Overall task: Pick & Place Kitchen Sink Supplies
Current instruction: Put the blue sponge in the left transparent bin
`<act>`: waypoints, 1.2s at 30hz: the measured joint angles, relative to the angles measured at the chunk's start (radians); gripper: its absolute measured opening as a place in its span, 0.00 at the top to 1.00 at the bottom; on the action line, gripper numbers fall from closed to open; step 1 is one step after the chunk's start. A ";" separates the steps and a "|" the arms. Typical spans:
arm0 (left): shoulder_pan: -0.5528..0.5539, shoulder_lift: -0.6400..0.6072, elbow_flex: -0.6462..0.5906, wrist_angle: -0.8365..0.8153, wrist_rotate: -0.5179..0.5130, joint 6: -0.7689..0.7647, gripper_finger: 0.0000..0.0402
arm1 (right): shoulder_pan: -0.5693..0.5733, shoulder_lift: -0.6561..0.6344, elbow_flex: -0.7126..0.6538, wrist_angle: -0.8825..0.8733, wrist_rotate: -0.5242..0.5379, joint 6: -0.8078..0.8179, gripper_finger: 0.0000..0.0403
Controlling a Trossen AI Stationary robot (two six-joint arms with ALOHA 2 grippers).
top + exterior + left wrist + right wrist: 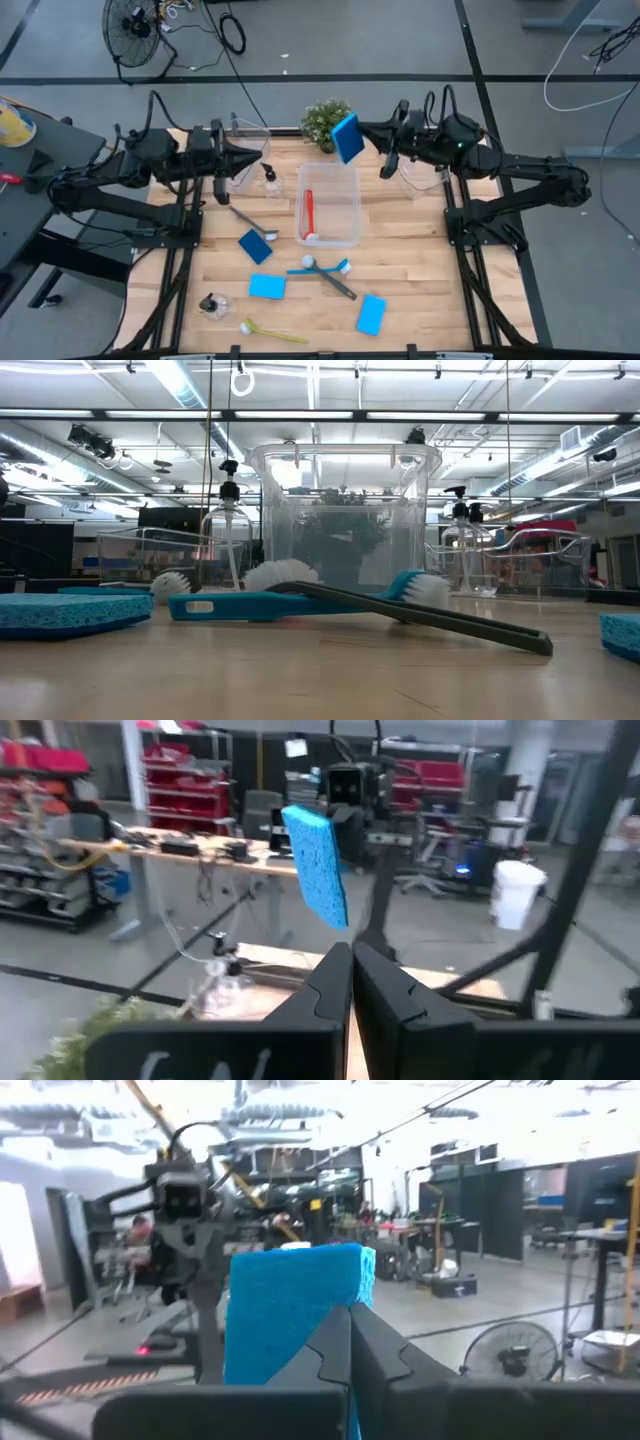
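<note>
Sponge hangs pinched in the right gripper at 12 o'clock, above the clear bin holding a red brush. Left gripper, pressed together, moves at 10 o'clock. Other sponges, crossed brushes and bottles lie around the table.

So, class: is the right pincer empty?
No, the right pincer is shut on a blue sponge, held up above the table.
</note>
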 joint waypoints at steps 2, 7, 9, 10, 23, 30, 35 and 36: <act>0.012 0.021 0.000 0.044 -0.007 0.021 0.96 | -0.017 0.000 0.000 0.017 0.001 -0.003 1.00; 0.046 0.082 0.000 0.141 -0.005 0.037 0.96 | -0.046 0.000 0.000 0.075 0.001 -0.006 1.00; 0.058 0.104 0.000 0.170 -0.003 0.038 0.96 | -0.053 0.000 0.000 0.095 0.001 -0.006 1.00; 0.063 0.115 0.000 0.187 0.000 0.038 0.96 | -0.054 0.000 0.000 0.108 0.001 -0.007 1.00; 0.123 0.202 0.000 0.375 0.061 0.022 0.90 | -0.055 0.000 0.000 0.146 0.002 -0.009 1.00; 0.138 0.244 0.000 0.410 0.102 -0.028 0.73 | -0.055 0.001 0.000 0.146 0.002 -0.010 1.00; 0.142 0.281 -0.001 0.423 0.116 -0.030 0.60 | -0.055 0.001 0.000 0.144 0.003 -0.061 1.00; 0.142 0.295 0.000 0.448 0.118 -0.029 0.57 | -0.055 0.001 0.000 0.144 0.003 -0.070 1.00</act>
